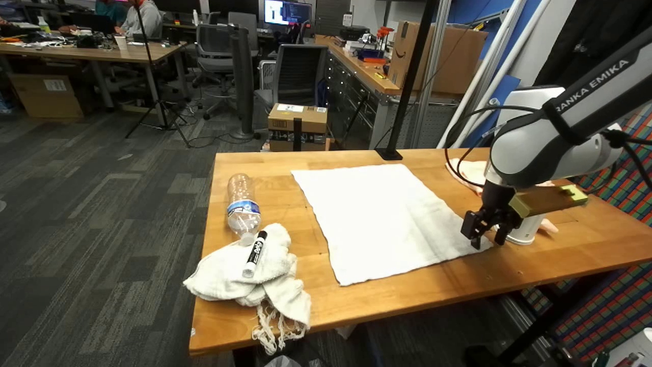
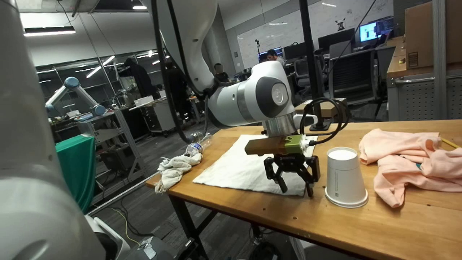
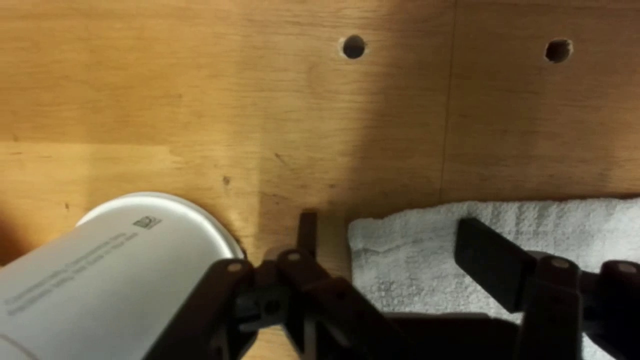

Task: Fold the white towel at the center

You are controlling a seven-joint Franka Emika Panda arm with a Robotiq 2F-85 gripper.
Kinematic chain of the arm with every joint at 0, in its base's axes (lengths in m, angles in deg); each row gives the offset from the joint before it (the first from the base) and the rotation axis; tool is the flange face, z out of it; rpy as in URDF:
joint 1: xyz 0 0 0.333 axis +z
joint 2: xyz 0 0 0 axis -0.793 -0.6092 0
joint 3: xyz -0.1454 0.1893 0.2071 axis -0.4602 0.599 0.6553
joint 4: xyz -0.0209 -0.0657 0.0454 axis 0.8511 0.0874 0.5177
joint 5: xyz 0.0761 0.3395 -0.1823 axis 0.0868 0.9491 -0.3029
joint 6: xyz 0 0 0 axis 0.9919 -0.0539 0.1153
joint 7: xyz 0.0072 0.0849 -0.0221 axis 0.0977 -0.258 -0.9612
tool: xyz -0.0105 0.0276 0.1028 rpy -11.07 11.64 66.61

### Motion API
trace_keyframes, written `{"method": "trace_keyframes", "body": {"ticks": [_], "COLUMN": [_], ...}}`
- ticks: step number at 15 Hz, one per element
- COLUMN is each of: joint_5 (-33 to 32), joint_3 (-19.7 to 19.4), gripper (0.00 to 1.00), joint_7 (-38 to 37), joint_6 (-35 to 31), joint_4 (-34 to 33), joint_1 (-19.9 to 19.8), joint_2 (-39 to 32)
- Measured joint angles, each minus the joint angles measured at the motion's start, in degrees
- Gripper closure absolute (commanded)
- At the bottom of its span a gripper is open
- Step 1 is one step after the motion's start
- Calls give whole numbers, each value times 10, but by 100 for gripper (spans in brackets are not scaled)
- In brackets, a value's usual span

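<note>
The white towel (image 1: 372, 219) lies spread flat on the wooden table in both exterior views (image 2: 242, 169). Its near corner shows in the wrist view (image 3: 410, 265). My gripper (image 1: 488, 243) is over that corner, pointing down, and it also shows low over the towel's edge in an exterior view (image 2: 297, 192). In the wrist view the gripper (image 3: 387, 232) has its fingers wide apart. One finger is above the towel and the other is over bare wood just past the corner. Nothing is held. I cannot tell whether the fingertips touch the towel or table.
A white upturned cup (image 2: 344, 177) stands close beside the gripper, also in the wrist view (image 3: 130, 280). A pink cloth (image 2: 408, 159) lies beyond it. A crumpled cream cloth (image 1: 254, 285) with a black marker (image 1: 255, 254) and a plastic bottle (image 1: 242, 204) lie at the table's far end.
</note>
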Motion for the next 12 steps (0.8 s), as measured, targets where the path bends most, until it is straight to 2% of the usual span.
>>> {"method": "trace_keyframes", "body": {"ticks": [4,6,7,9,12], "joint_5": [-2,-6,-8,-16,-47], "joint_3": [-2,-4,-5,-6,-7], "gripper": [88,98,100,96,96], "joint_7": [-1,-1,-1,-2,-14], "joint_6": [14,19,21,25,38], "joint_4": [-9,-14,-15,-17,-18], "joint_1": [1,1,1,1,1], "joint_2": [-1,-1,-1,-1,-1]}}
